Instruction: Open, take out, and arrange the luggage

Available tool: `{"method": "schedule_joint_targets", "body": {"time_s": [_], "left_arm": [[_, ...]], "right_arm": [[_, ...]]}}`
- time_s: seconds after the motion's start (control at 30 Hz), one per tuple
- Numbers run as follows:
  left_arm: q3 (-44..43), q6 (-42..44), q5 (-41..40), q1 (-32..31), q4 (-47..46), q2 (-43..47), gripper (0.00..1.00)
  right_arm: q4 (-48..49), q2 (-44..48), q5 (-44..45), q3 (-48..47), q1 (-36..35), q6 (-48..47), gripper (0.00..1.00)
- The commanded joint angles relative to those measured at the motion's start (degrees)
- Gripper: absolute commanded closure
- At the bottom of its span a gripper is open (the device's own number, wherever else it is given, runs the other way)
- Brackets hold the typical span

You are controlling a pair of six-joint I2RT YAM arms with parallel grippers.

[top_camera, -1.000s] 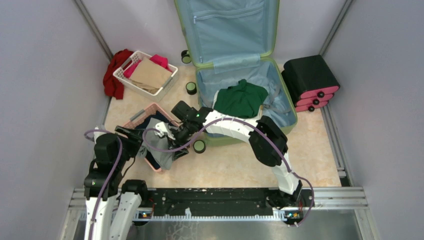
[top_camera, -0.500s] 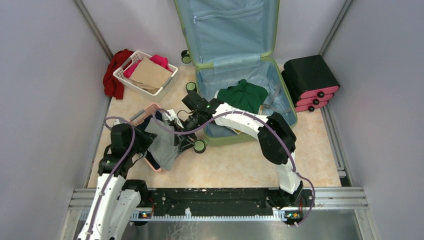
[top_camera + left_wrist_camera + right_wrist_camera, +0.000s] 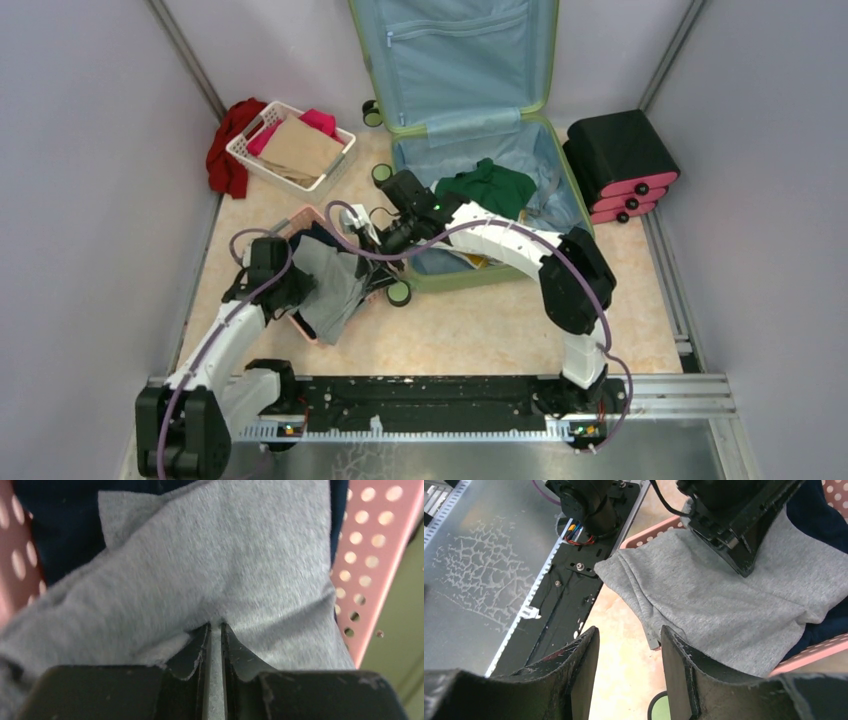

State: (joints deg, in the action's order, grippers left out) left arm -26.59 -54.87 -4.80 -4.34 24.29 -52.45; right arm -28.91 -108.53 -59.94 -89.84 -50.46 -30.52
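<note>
The sage-green luggage (image 3: 455, 70) lies open, its lid against the back wall, with a dark green garment (image 3: 487, 190) on the blue lining. My left gripper (image 3: 300, 285) is shut on a grey garment (image 3: 335, 285) that drapes over the pink basket (image 3: 300, 215). In the left wrist view the cloth (image 3: 225, 570) runs between the closed gripper (image 3: 215, 627). My right gripper (image 3: 375, 235) is open and empty by the luggage's front-left corner. In its wrist view, this gripper (image 3: 630, 645) hangs over bare floor beside the grey garment (image 3: 724, 600).
A navy garment (image 3: 65, 535) lies under the grey one in the basket. A white basket (image 3: 292, 145) of clothes and a red garment (image 3: 228, 140) sit at back left. Black-and-pink stacked cases (image 3: 620, 160) stand at right. A caster wheel (image 3: 399, 292) is near the basket.
My left arm has swung right, with the grey garment still over the pink basket. My right gripper has drawn back from the basket toward the luggage.
</note>
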Motion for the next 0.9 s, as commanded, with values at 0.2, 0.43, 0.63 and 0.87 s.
{"method": "schedule_joint_targets", "body": {"time_s": [0.2, 0.43, 0.63, 0.87], "left_arm": [[-7.5, 1.9, -5.76, 1.04, -10.6, -17.39, 0.79], [-12.16, 8.96, -3.32, 1.61, -12.44, -17.95, 0.58], [-15.56, 15.43, -5.41, 1.7, -6.23, -9.41, 0.46], [-13.05, 14.88, -11.64, 1.87, 2.78, 0.86, 0.5]], "right_arm": [[7.62, 8.36, 0.83, 5.34, 1.02, 1.79, 0.52], [15.27, 10.32, 2.44, 10.95, 0.98, 6.73, 0.54], [22.1, 9.59, 5.35, 12.35, 0.98, 13.72, 0.67], [20.46, 0.18, 13.91, 2.38, -2.52, 21.59, 0.87]]}}
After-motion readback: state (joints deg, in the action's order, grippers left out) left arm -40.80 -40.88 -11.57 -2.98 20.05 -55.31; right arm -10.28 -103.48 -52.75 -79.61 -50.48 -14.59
